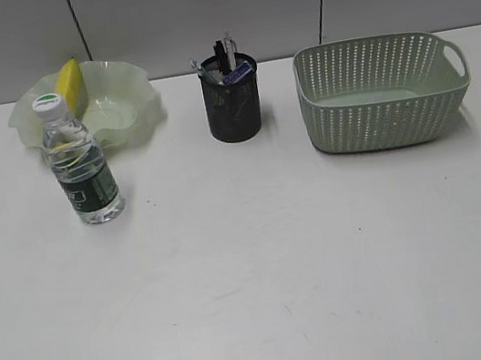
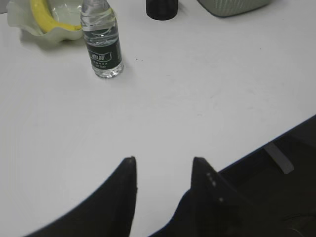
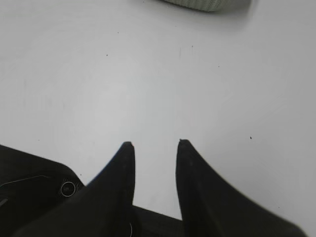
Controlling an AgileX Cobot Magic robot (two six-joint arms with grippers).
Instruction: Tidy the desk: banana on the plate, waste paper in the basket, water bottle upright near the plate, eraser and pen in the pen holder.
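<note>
A pale grey panelled wall (image 1: pixel 194 12) with dark vertical seams rises behind, evenly lit

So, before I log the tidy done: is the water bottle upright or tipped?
Upright: the water bottle stands on its base, cap up, beside the plate.

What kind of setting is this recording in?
Probably a lab tabletop staged as an office desk: a bare white desk against grey wall panels, with a pen holder and basket.
</note>
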